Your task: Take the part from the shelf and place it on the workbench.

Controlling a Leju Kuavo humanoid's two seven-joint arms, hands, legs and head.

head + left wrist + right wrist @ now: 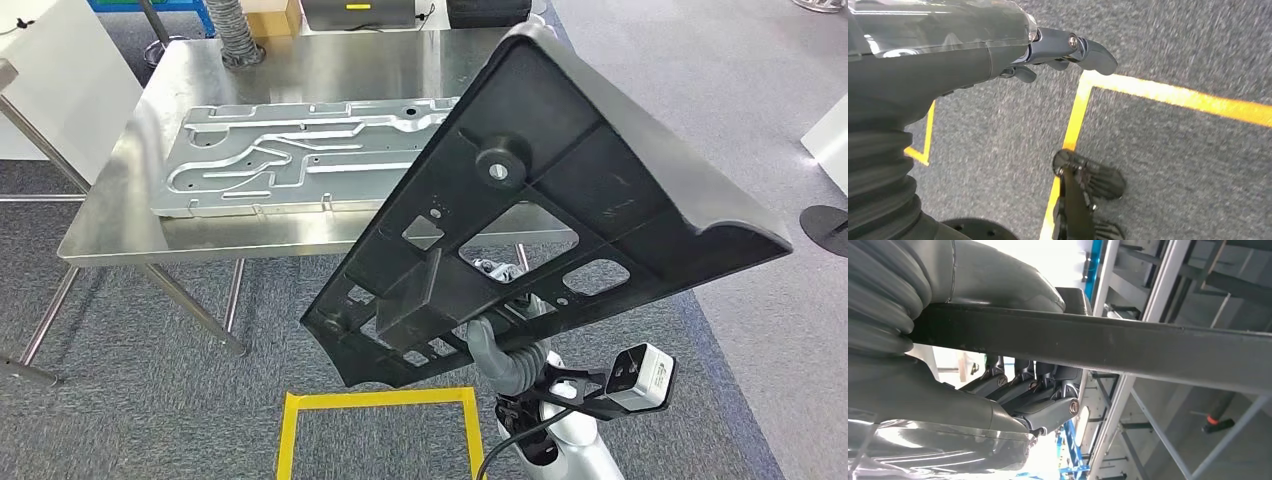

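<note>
Got the black part (540, 200) clamped in my right hand (492, 345), lower middle of frame, tilted up w/ ribs facing me so it clears the steel worktop (120, 215) edge ahead. Left hand (1058, 52) hangs open, holding nothing, bc it's not needed

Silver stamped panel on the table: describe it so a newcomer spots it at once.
Find the steel workbench ahead on the grey carpet. A silver stamped panel lies flat on it, grooved with winding channels. Unlike the black ribbed plastic part held tilted by the right robot hand, it is shiny bare metal.
</note>
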